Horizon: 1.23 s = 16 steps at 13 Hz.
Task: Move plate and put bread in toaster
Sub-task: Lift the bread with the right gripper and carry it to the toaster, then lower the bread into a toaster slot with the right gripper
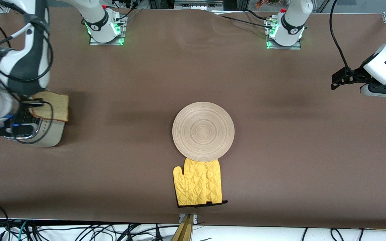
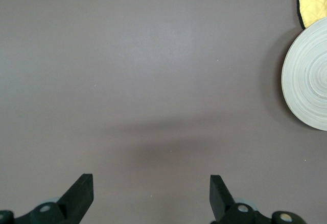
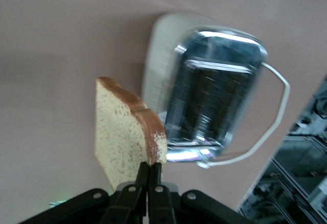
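Right end effector [image 3: 148, 175] is pinched tight on the bread [image 3: 125, 134], up over the toaster [image 3: 207, 99] at the surface's [image 1: 280, 140] right-arm end. Left end effector [image 2: 150, 193] waits, spread wide, empty. Plate [image 1: 203, 131] sits mid-surface, mitt [image 1: 198, 182] touching at its 6 o'clock.

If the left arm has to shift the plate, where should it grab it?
Probably the plate's rim toward the left arm's end, coming from above: it lies flat, so only the thin edge fits. Avoid the edge overlapping the yellow mitt. The left gripper is open over bare table.

Even overhead light leaves soft shadows on the brown desk [image 1: 119, 167]. The right wrist view is motion-blurred, with glare on the toaster's [image 3: 214, 96] chrome top.
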Each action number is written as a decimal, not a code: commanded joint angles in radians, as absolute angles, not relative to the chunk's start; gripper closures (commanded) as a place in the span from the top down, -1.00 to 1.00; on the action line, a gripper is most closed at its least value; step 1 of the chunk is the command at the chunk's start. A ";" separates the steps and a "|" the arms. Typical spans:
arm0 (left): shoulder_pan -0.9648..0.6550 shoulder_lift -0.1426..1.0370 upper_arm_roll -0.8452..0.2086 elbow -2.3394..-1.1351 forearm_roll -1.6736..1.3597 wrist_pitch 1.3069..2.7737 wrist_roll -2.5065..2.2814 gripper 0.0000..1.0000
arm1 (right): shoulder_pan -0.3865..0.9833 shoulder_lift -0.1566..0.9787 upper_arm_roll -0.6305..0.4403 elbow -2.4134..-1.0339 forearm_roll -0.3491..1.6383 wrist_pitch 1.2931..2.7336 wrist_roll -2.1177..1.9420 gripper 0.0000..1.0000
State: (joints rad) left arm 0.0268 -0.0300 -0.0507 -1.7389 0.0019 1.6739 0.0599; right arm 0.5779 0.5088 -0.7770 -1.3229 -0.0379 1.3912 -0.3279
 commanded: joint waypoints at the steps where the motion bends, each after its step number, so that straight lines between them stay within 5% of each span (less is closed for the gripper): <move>1: 0.035 -0.025 -0.058 -1.715 0.002 1.651 0.052 1.00 | 0.574 0.514 -0.851 -1.338 -0.075 1.384 -0.396 -1.00; 16: 0.037 -0.026 -0.055 -1.715 0.002 1.649 0.051 1.00 | 0.497 0.604 -0.841 -1.342 -0.091 1.513 -0.456 -1.00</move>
State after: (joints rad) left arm 0.0294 -0.0301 -0.0482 -1.7380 0.0019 1.6698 0.0599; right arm 0.4892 0.6088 -0.8404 -1.3377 -0.1060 1.5109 -0.4419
